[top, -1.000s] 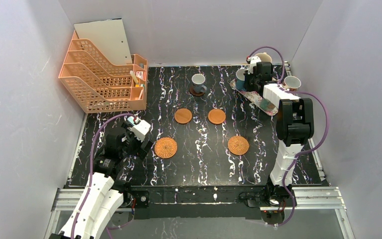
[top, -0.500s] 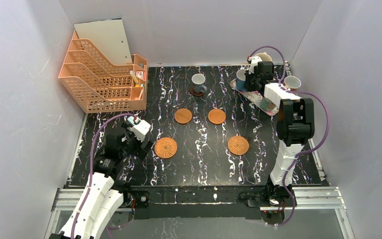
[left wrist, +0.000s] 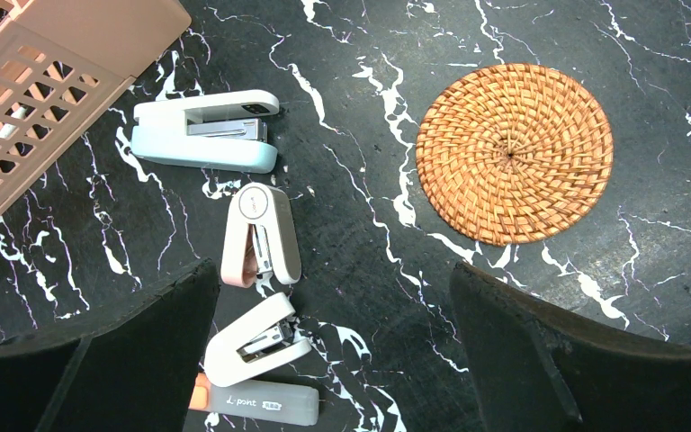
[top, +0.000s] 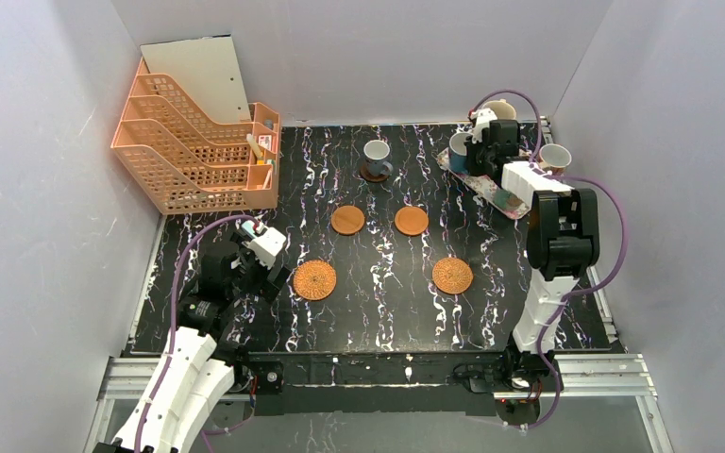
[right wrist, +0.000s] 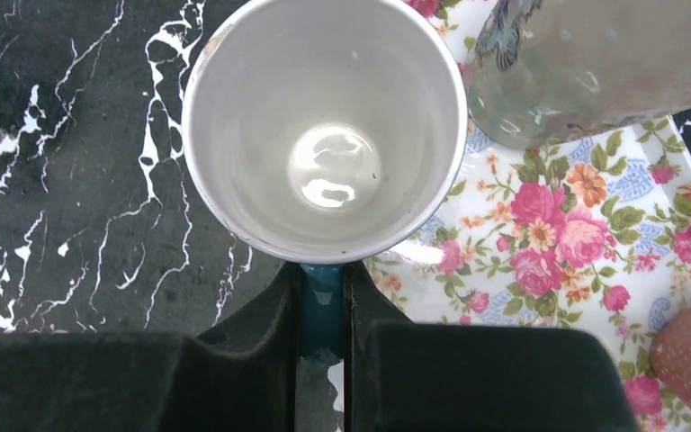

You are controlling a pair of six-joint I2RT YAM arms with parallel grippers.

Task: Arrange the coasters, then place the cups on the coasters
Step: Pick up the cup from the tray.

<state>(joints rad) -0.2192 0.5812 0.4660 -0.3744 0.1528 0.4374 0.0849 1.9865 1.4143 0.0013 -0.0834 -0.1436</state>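
Small blue ceramic mug (right wrist: 324,126), white inside: at edge of rectangular floral tray (right wrist: 549,225). Your right gripper (right wrist: 324,306): clamped on handle. Lift straight, keep level; centre on round brown wooden coaster (top: 412,221).

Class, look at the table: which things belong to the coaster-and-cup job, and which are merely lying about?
Job: left wicker coaster, right wicker coaster, left wooden coaster, right wooden coaster, dark coaster under the placed blue cup, gripped blue cup in the right gripper, beige cup, small cup.
Lying about: floral tray, orange file rack, pale blue stapler, pink stapler, white stapler, marker.
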